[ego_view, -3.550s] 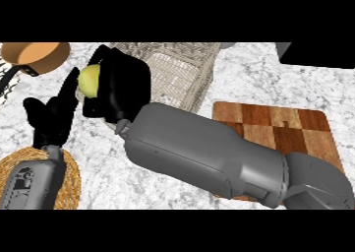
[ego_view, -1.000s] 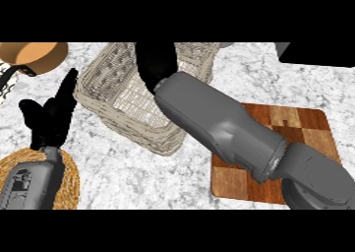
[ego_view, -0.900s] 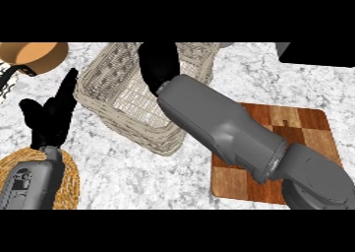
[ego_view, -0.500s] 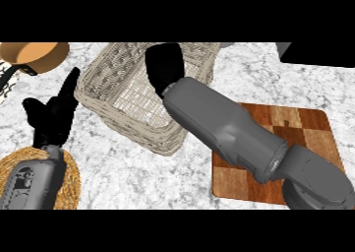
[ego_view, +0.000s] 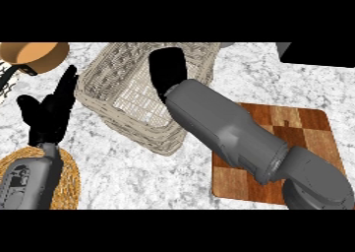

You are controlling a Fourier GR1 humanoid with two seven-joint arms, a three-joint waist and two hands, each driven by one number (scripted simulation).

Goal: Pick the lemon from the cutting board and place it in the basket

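**Head view.** Basket [ego_view: 129,98] stands on counter [ego_view: 151,182], mid-left. Cutting board [ego_view: 296,123] lies to its right, near but apart.

Lemon: not visible anywhere. None on the exposed part of the board, none on the basket floor that shows; the rest is hidden by the arm.

Judged status: pick prob. done. Lemon is either inside the right hand or lying in the basket beneath it; can't tell which, so release & withdrawal may be left.

Right hand [ego_view: 169,69] hangs over the basket's far half, w/ forearm running diag. from lower right across the board's left part. Whether it is clenched or spread cannot be told.

Left hand [ego_view: 49,110] rests at view's left, fingers [ego_view: 65,83] straight, together, pointing up, thumb apart, holding nothing. Its forearm lies over a woven mat [ego_view: 71,172].
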